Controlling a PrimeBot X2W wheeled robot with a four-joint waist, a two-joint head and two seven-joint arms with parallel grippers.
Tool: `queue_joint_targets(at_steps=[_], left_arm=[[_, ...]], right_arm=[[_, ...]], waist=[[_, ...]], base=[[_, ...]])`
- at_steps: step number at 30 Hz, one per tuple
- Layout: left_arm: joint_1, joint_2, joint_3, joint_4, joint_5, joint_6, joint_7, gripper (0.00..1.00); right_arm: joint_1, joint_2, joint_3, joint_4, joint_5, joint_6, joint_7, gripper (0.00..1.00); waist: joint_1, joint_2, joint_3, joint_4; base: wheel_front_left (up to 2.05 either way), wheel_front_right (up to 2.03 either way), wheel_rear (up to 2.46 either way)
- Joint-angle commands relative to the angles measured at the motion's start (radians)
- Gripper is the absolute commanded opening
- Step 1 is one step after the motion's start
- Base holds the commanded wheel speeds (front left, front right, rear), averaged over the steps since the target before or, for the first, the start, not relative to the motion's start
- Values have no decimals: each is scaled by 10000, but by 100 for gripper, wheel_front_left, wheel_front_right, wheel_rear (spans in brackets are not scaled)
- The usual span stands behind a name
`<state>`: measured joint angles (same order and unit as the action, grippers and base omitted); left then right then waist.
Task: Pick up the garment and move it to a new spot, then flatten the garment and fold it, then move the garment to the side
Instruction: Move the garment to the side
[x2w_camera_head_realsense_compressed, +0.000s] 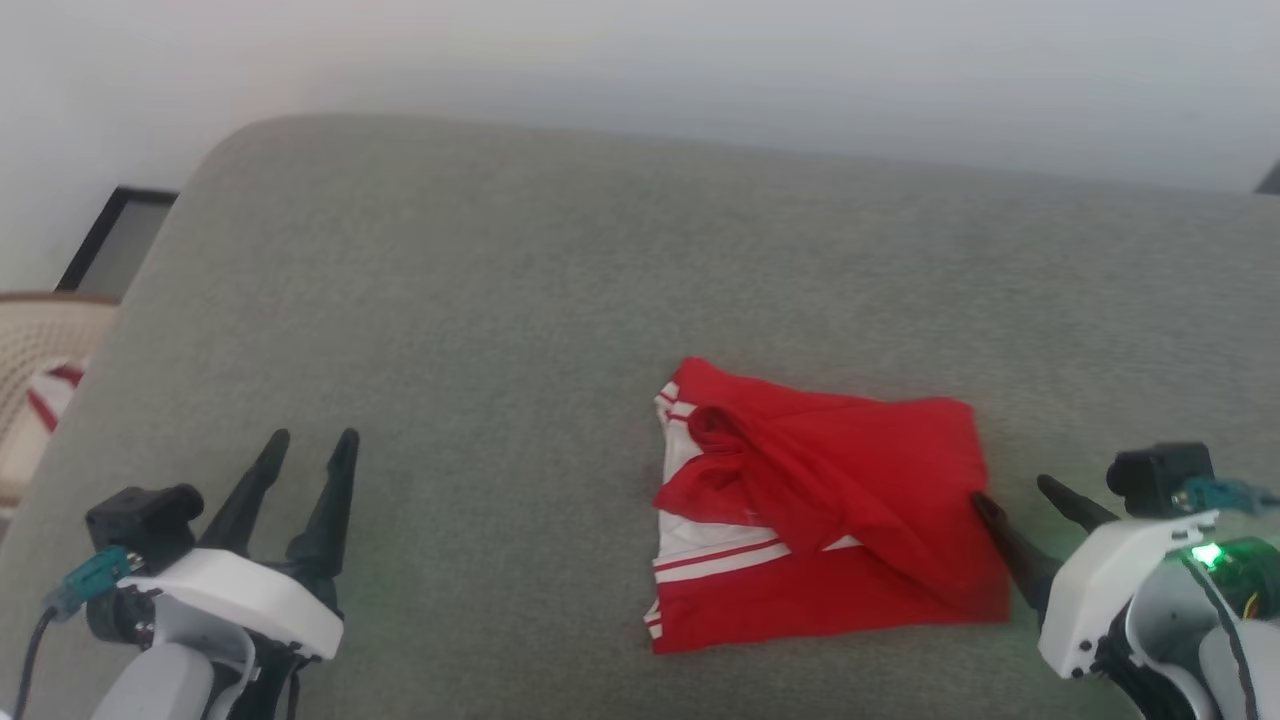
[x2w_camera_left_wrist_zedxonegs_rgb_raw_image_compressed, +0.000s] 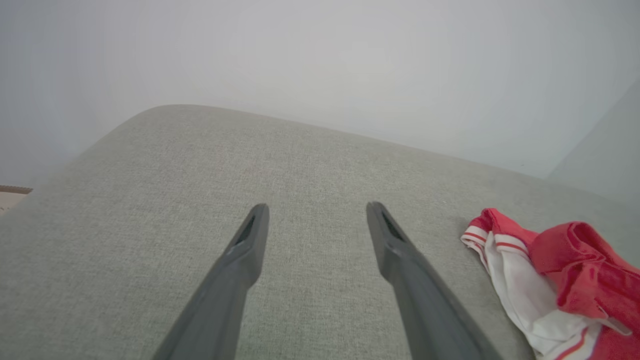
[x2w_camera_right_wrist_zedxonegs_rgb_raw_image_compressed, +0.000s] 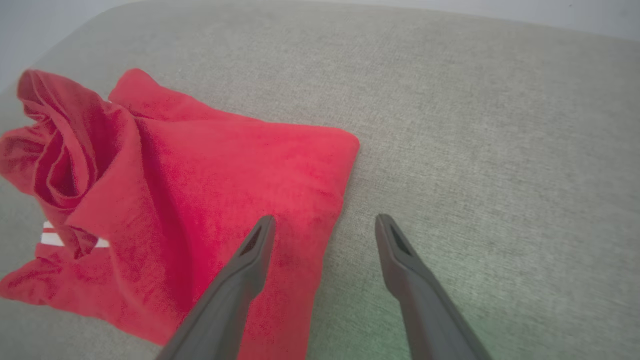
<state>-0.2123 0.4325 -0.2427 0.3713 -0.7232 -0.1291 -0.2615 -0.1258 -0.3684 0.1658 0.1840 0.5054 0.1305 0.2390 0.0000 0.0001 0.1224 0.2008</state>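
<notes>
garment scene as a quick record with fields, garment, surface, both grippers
garment: red, roughly folded, bunched layer on top, white striped sleeve showing at its left
surface: grey fabric cushion
left gripper: open, empty, apart from garment
right gripper: open, at garment's right edge, contact unclear

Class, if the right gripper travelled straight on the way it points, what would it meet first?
Probably the garment: the right gripper has one finger over its edge, the other over bare cushion. Height is unclear.

Left arm (x2w_camera_head_realsense_compressed: 230, 600) and right arm (x2w_camera_head_realsense_compressed: 1120, 580) hold jaws parted.
</notes>
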Motion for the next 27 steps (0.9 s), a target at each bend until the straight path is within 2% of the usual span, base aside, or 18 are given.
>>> queue_joint_targets(at_steps=[1, 4, 9, 13, 14, 15, 16, 27], left_arm=[[-210, -67, -68, 49, -26, -17, -40, 100], [-289, -103, -113, 80, -40, -17, -40, 100], [-526, -251, -238, 174, -58, -17, -40, 100], [-770, -421, -349, 261, -91, -17, -40, 100], [-822, -443, -367, 261, -93, -17, -40, 100], [-859, -461, -371, 274, -98, -17, -40, 100], [-876, -468, -374, 284, -100, -17, -40, 100], [-1199, -436, -294, 255, -1, -17, -39, 100]], right_arm=[[-217, -142, 132, 20, 188, 3, 402, 100], [-368, -289, 294, 29, 368, 3, 945, 100], [-743, -561, 473, 240, 497, 3, 2475, 100], [-1094, -453, 537, 611, 666, 1, 3826, 100], [-1157, -438, 551, 671, 661, 1, 4042, 78], [-1229, -441, 556, 670, 602, 0, 4180, 21], [-1292, -417, 537, 653, 574, 0, 4292, 0], [-1608, -233, -126, -695, 44, -7, 4591, 0]], waist=[[0, -1, 290, 307], [0, -1, 427, 441], [0, -1, 822, 755], [0, -1, 1192, 976], [0, -1, 1248, 1002], [0, -1, 1292, 1023], [0, -1, 1326, 1034], [0, -1, 1485, 642]], base=[[0, 0, 0], [0, 0, 0], [0, 0, 0], [0, 0, 0], [0, 0, 0], [0, 0, 0], [0, 0, 0], [0, 0, 0]])
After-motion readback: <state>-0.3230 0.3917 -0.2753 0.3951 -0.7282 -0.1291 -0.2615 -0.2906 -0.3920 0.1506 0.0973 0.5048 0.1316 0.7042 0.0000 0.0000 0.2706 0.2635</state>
